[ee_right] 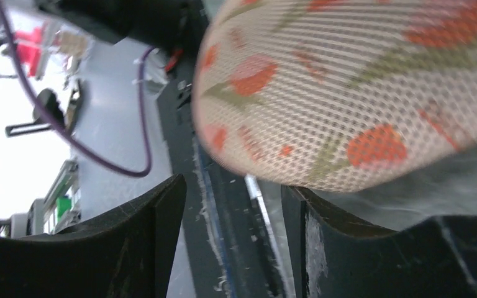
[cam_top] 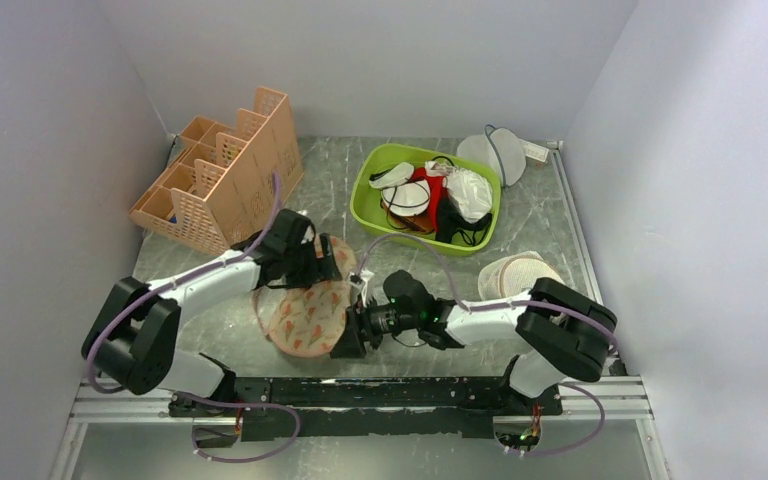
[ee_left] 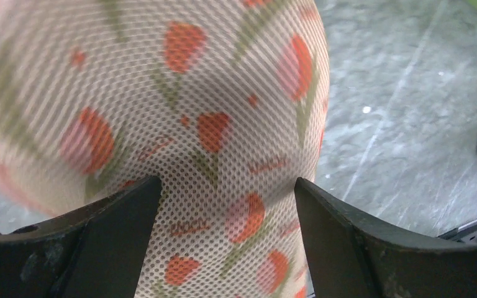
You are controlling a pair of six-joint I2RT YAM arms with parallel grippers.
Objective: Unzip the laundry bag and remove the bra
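The laundry bag (cam_top: 305,318), beige mesh with red-and-green tulip print, lies on the table between my arms. My left gripper (cam_top: 312,268) sits at the bag's narrow middle. In the left wrist view the bag (ee_left: 211,93) fills the gap between the gripper's (ee_left: 228,183) partly closed fingers (ee_left: 118,230), which press on its fabric. My right gripper (cam_top: 348,340) is at the bag's near right edge. In the right wrist view it (ee_right: 233,186) is open and empty, and the bag (ee_right: 348,93) rests just above one finger (ee_right: 323,248). The bra is hidden.
An orange slotted organiser (cam_top: 225,175) stands at the back left. A green bin (cam_top: 365,190) at the back holds white, red and black items. A round white mesh pouch (cam_top: 495,152) and a beige mesh disc (cam_top: 515,275) lie on the right. A black rail (cam_top: 400,392) runs along the near edge.
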